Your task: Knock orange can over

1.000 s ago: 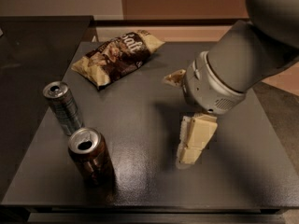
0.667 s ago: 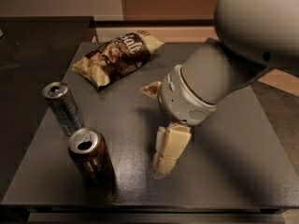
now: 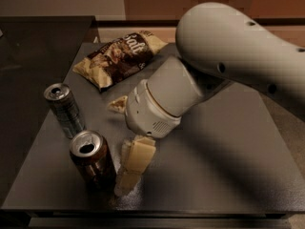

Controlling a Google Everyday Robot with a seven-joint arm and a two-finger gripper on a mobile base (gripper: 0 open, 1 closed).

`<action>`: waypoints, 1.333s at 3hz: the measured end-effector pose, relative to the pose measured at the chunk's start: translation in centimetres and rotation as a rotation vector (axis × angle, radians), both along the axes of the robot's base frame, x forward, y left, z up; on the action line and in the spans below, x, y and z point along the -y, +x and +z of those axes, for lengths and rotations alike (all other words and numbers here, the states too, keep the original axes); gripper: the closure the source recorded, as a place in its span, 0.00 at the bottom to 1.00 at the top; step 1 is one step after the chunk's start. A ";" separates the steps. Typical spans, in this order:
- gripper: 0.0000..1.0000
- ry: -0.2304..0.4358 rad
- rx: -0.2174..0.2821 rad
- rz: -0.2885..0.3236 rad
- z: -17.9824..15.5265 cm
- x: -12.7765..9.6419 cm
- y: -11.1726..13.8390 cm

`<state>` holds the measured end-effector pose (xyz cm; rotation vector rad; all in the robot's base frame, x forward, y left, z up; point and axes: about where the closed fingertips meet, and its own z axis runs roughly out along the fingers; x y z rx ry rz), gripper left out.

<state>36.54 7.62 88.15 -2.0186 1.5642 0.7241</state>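
**Can stands just off my gripper's side**

My gripper (image 3: 133, 167) hangs low over the dark table (image 3: 219, 175), its pale tip down near the surface. It is spread wide open.

The orange can (image 3: 93, 160) stands upright just beside it, toward the left edge of the view and close to the table's front edge. The two are so near that I cannot say if they touch. Its long axis is vertical, so I judge a sideways sweep toward that side, struck high on the body, should tip it.

Behind it, a little apart, stands a slimmer silver can (image 3: 64, 109). A chip bag (image 3: 119, 56) lies further back.
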 end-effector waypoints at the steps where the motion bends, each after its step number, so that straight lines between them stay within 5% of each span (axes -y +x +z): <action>1: 0.00 0.066 -0.069 0.039 -0.3 -2.5 -1.1; 3: 0.41 0.173 -0.144 0.084 -0.2 -5.1 -2.1; 4: 0.65 0.223 -0.146 0.069 0.6 -4.7 -1.8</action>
